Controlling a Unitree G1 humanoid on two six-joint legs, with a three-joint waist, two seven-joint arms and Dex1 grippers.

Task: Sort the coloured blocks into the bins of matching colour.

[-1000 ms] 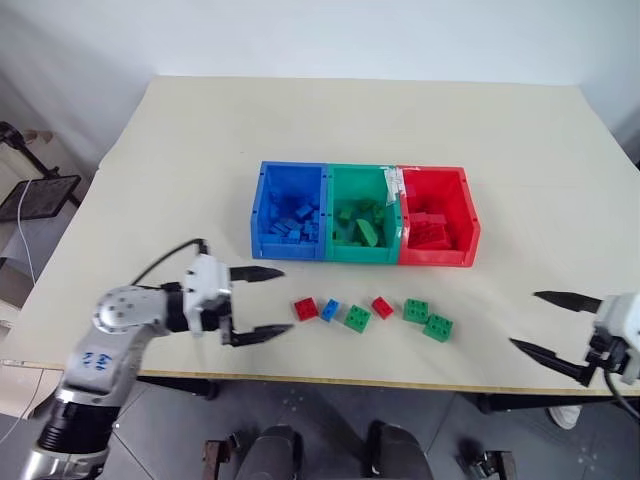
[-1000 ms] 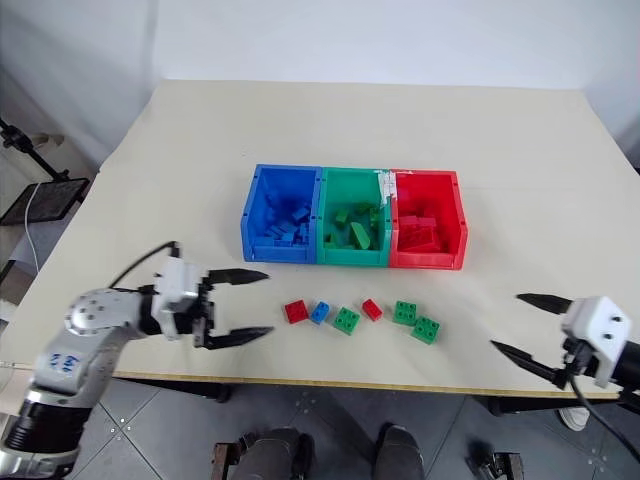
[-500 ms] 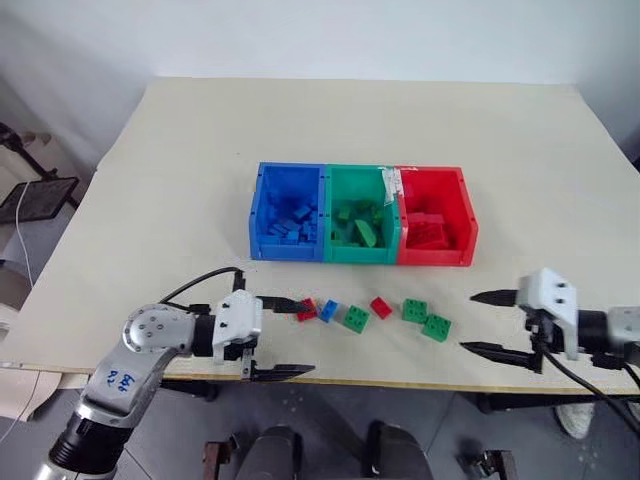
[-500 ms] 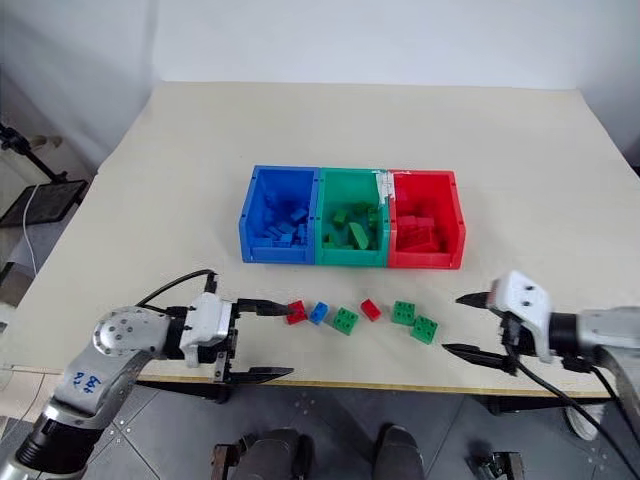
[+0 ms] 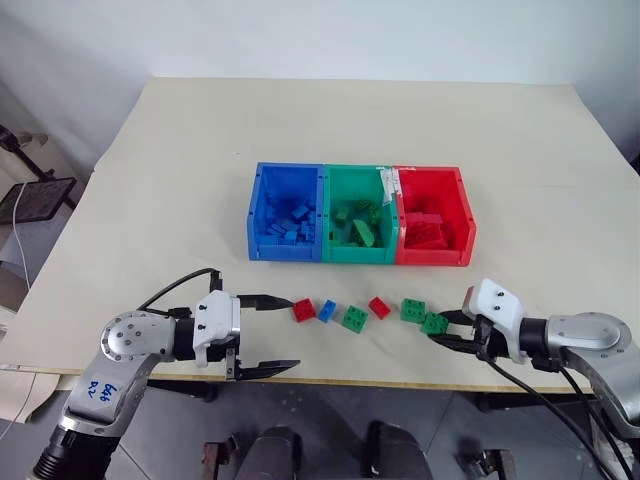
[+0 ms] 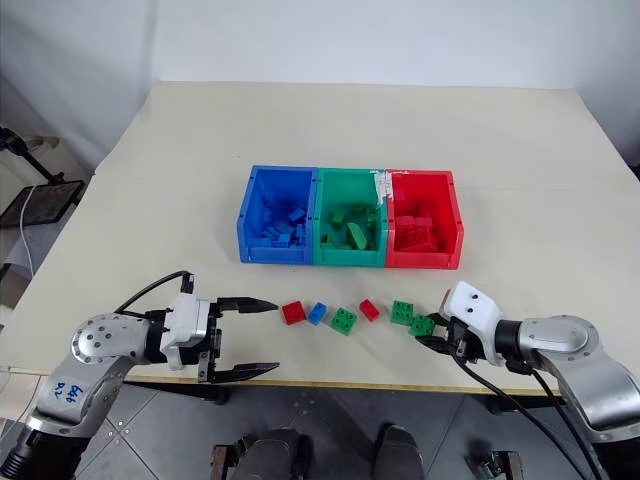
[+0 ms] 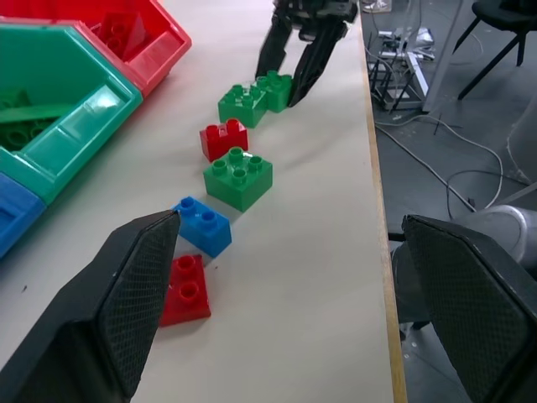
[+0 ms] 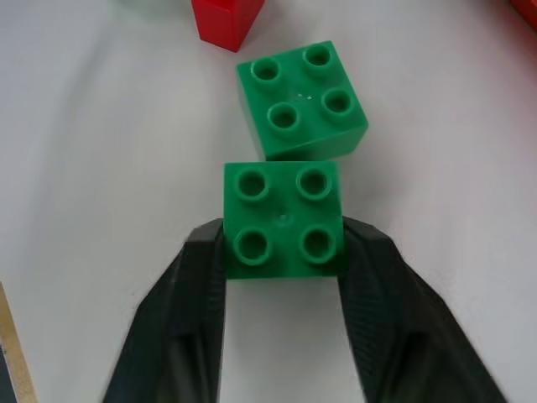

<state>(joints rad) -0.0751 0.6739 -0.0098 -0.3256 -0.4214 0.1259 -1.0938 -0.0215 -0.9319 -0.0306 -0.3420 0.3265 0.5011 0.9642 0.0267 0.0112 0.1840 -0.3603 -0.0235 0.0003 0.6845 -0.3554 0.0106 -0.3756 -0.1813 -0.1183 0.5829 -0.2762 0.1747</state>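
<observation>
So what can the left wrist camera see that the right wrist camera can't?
Left wrist view's extras: the open left gripper, a blue brick, the red brick beside it, a third green brick, the green bin, the red bin and the floor cables. Right wrist view's extra: a close look at how the right gripper presses both sides of the end green brick. Both share that brick, its green neighbour, the small red brick and the table.

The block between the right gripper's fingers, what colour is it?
Green block, seen best in the right wrist view.
</observation>
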